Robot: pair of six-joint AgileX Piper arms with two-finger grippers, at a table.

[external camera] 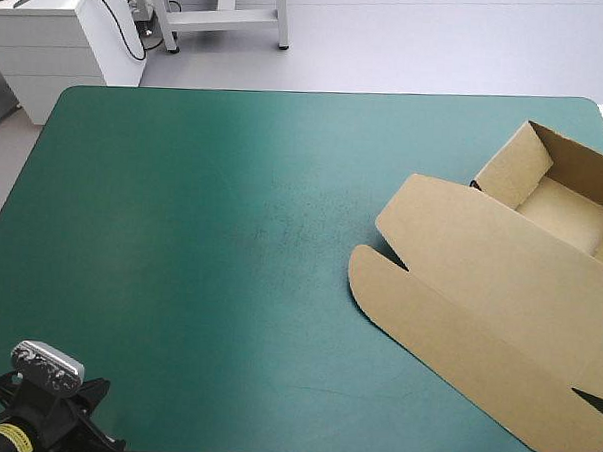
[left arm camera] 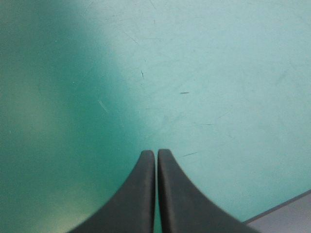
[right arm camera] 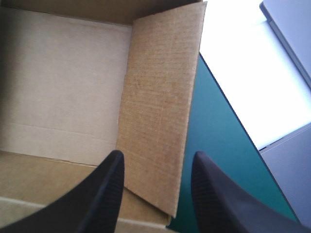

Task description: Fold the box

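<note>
Teal-green cover (external camera: 201, 242) lies bare to the left of the box (external camera: 499, 295). Your left gripper (left arm camera: 156, 153) hangs over that bare stretch, well apart from the box, its black fingers pressed together with nothing between them. The box sits at the right side of the cover. Its lid (external camera: 459, 293) lies flat on the side nearer the robot, rounded corners pointing left, and just beyond the lid the tray (external camera: 572, 213) stands open with its walls up. Your right gripper (right arm camera: 158, 155) is at the box, fingers wide apart and holding nothing. Ahead of it one side wall (right arm camera: 160, 97) stands between the tray's floor and the cover. Treat the box as light, stiff board. I judge it will hinge easily along its creases but slide on the cover if you push it unbraced, and its smooth faces may slip from a loose pinch. Take it by a free edge, either the top of that side wall or the lid's rounded lip. Squeeze gently, since hard pressure would likely dent the board.
</note>
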